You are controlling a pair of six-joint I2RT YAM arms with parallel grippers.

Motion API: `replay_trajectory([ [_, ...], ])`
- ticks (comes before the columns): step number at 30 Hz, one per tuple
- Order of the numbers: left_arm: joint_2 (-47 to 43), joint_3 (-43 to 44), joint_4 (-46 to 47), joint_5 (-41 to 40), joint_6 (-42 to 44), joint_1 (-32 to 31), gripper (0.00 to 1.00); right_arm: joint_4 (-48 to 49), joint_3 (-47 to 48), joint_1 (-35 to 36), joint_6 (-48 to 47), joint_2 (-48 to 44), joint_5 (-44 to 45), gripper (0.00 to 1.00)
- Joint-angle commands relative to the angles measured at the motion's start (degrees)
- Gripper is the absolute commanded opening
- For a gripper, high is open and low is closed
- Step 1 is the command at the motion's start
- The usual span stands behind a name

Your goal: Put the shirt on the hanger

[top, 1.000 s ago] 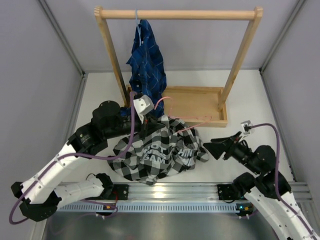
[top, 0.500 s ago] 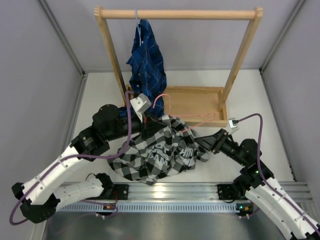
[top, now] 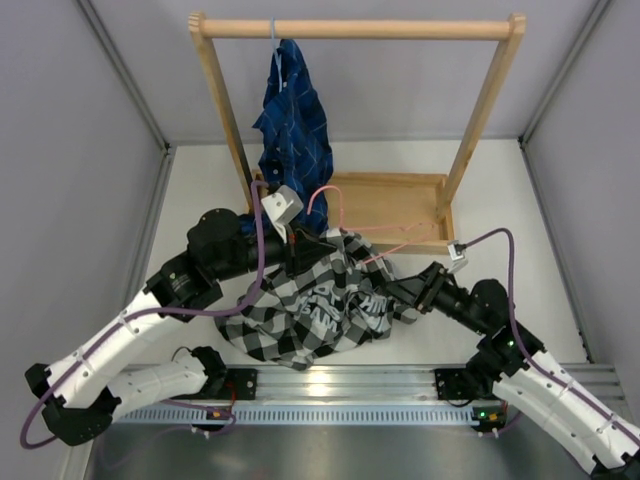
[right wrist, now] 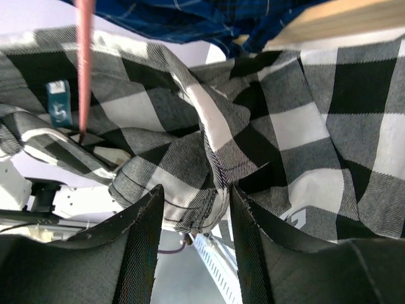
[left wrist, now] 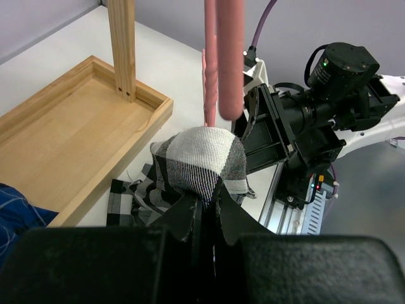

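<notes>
Left tool [left wrist: 206, 193] clamped on shirt [top: 300, 320] fold, hanger [left wrist: 223, 57] close by. Right tool [right wrist: 193, 209] straddles another fold; can't tell if clamped.

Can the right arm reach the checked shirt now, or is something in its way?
Probably yes: the right gripper has a fold of the shirt between its open fingers, nothing blocking.

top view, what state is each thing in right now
shirt: held up off the table by the left gripper, partly draped over the hanger
hanger: partly buried in the shirt, hook end sticking out
blue shirt: hanging from the rack
left gripper: shut on the shirt
right gripper: open, fingers either side of a shirt fold
</notes>
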Motion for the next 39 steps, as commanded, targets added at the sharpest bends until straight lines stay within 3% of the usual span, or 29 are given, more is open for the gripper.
replay_trajectory([
  [1, 0.07, 0.32, 6.84, 0.35, -0.66, 0.13, 0.0, 1.83, 1.39, 2.36, 1.39, 1.63, 2.04, 0.44],
  [6, 0.07, 0.32, 7.28, 1.23, -0.66, 0.13, 0.0, 3.16, 1.39, 4.12, 2.01, 3.13, 5.38, 0.35],
  [7, -0.02, 0.24, 7.37, 1.66, -0.57, 0.13, 0.0, 2.98, 1.47, 4.2, 1.92, 3.04, 6.08, 0.24],
  [9, -0.28, -0.29, 7.28, 1.76, -0.31, 0.13, 0.0, 2.19, 2.0, 4.29, 1.57, 2.69, 8.54, 0.17],
  [11, -0.9, -0.82, 7.28, 1.93, 0.04, 0.04, 0.0, -0.09, 3.22, 4.21, 0.17, 2.69, 11.52, 0.01],
  [16, -4.84, -4.5, 7.28, 1.58, 0.31, 0.13, 0.0, -4.13, 6.48, 2.98, -5.27, 3.65, 17.51, 0.0],
  [24, -13.55, -13.12, 7.72, 0.35, 0.57, 0.04, 0.0, -17.3, 21.77, -1.94, -18.45, 8.66, 23.31, 0.0],
  [31, -20.58, -20.32, 8.78, -1.49, -3.29, 0.04, 0.0, -22.84, 34.07, -4.14, -27.33, 19.8, 26.3, 0.0],
  [39, -18.23, -20.43, 3.78, -2.02, -5.14, 0.04, 0.0, -27.78, 47.87, -4.14, -39.19, 30.46, 29.91, 0.0],
])
